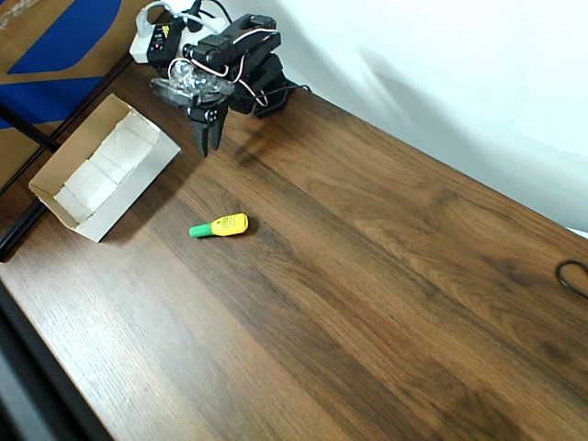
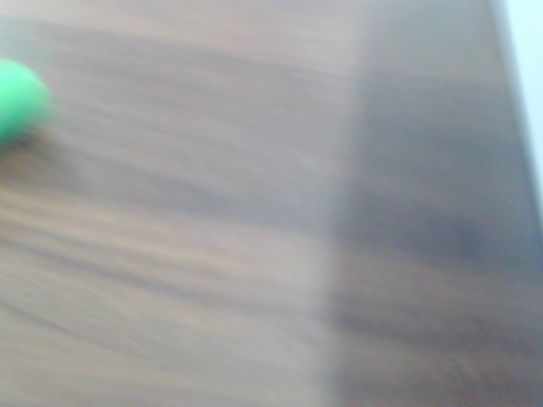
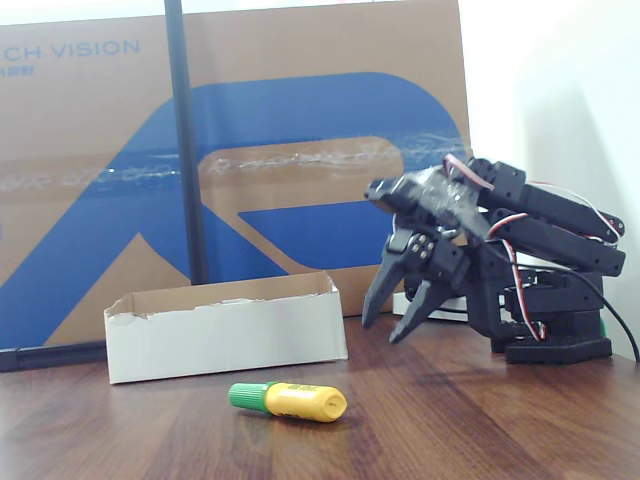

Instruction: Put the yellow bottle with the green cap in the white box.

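On the table [image 1: 386, 276] the bottle [image 1: 221, 225] lies on its side, near the box [image 1: 103, 168] but outside it. Above the wood, the claw [image 3: 393, 316] hangs a little spread, holding nothing.

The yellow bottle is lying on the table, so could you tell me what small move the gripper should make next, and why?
Probably reach forward and lower over the yellow bottle. It lies on its side on the table, apart from the white box, and the gripper hangs empty, slightly open, near the arm's base.
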Action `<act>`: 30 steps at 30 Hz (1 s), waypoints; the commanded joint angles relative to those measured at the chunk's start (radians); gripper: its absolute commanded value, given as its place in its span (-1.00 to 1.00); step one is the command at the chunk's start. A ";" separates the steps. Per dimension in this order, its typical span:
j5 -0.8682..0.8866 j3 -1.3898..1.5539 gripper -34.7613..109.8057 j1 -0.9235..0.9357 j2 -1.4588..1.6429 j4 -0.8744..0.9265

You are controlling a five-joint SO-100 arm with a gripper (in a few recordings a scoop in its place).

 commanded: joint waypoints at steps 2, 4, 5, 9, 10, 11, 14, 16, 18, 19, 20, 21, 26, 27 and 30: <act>-0.021 -0.130 -0.30 0.003 0.025 0.089; -0.025 -0.176 -0.30 0.014 0.025 0.081; -0.026 -0.196 -0.30 0.012 0.025 0.078; -0.020 -0.276 -0.30 -0.026 -0.020 0.071; -0.014 -0.296 -0.30 -0.031 -0.054 0.058; -0.008 -0.314 -0.30 -0.032 -0.094 0.043; 0.014 -0.348 -0.30 -0.035 -0.206 -0.018; 0.023 -0.362 -0.30 -0.048 -0.276 -0.048; 0.029 -0.379 -0.30 -0.066 -0.350 -0.066; 0.032 -0.391 -0.30 -0.074 -0.397 -0.078; 0.035 -0.403 -0.30 -0.078 -0.443 -0.095; 0.040 -0.414 -0.30 -0.086 -0.485 -0.112; 0.041 -0.469 -0.30 -0.130 -0.632 -0.184; 0.041 -0.485 -0.29 -0.135 -0.660 -0.201; 0.028 -0.548 -0.29 -0.144 -0.756 -0.238</act>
